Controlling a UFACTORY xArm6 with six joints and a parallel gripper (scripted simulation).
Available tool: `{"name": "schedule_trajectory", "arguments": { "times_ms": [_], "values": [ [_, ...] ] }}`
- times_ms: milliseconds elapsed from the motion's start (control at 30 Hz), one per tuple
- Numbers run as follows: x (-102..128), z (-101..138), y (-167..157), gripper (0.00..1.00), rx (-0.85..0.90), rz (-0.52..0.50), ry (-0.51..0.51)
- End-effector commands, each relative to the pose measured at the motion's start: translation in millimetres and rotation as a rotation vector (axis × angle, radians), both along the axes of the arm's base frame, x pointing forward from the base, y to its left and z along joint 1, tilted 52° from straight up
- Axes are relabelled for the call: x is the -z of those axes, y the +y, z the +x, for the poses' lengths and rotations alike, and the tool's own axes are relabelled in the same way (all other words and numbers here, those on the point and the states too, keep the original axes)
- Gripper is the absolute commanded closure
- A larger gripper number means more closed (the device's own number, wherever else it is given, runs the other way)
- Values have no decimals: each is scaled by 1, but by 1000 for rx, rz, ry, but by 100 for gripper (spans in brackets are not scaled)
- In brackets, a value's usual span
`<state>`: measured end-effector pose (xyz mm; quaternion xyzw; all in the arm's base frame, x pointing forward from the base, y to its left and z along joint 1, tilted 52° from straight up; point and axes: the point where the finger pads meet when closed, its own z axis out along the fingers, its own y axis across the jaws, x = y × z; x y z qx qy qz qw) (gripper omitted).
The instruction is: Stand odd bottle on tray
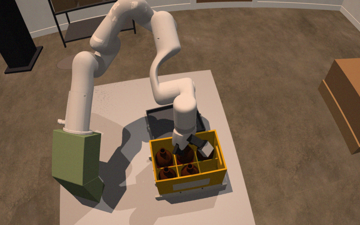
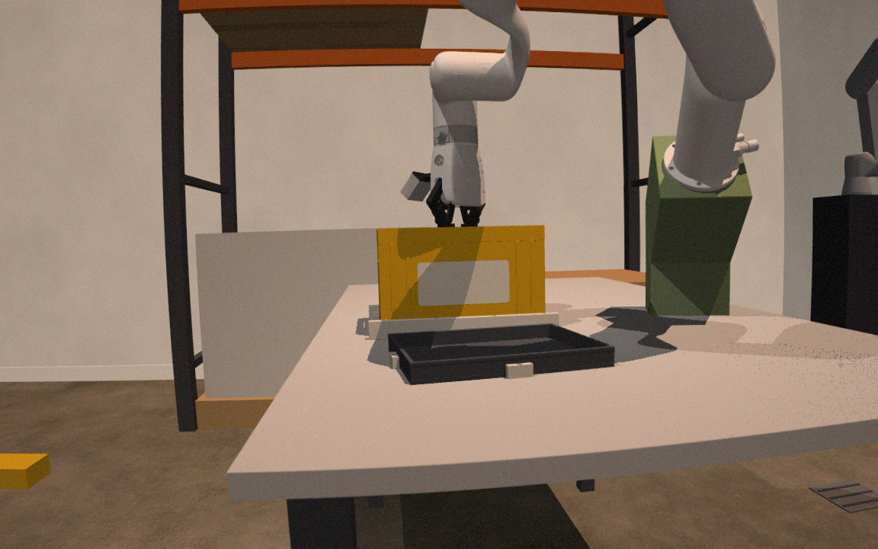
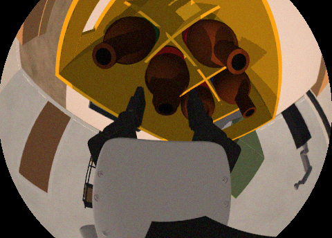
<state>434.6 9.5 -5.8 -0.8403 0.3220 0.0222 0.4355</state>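
Note:
A yellow crate (image 1: 186,164) with six cells stands on the table and holds several brown bottles. My gripper (image 1: 182,149) hangs over the middle cell of the back row, at the crate's rim (image 2: 454,219). In the wrist view my open fingers stand on either side of the neck of the middle bottle (image 3: 166,79), with gaps on both sides. Other bottles stand in the neighbouring cells (image 3: 124,41) (image 3: 217,46) (image 1: 163,157) (image 1: 189,169). The dark tray (image 2: 500,351) (image 1: 172,118) lies empty right behind the crate.
The arm's green base block (image 1: 76,159) stands at the table's left. The front right crate cell (image 1: 207,166) holds no bottle. A metal shelf rack (image 2: 197,204) stands beyond the table and a cardboard box (image 1: 354,100) lies on the floor at right.

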Motion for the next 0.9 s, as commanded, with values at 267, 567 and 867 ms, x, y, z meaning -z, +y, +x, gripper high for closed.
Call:
{"name": "schedule_trajectory", "arguments": {
  "times_ms": [267,567,867],
  "values": [
    [-1,1,-1,100,2,-1,-2],
    [-1,1,-1,100,2,-1,-2],
    [-1,1,-1,100,2,-1,-2]
  ]
}}
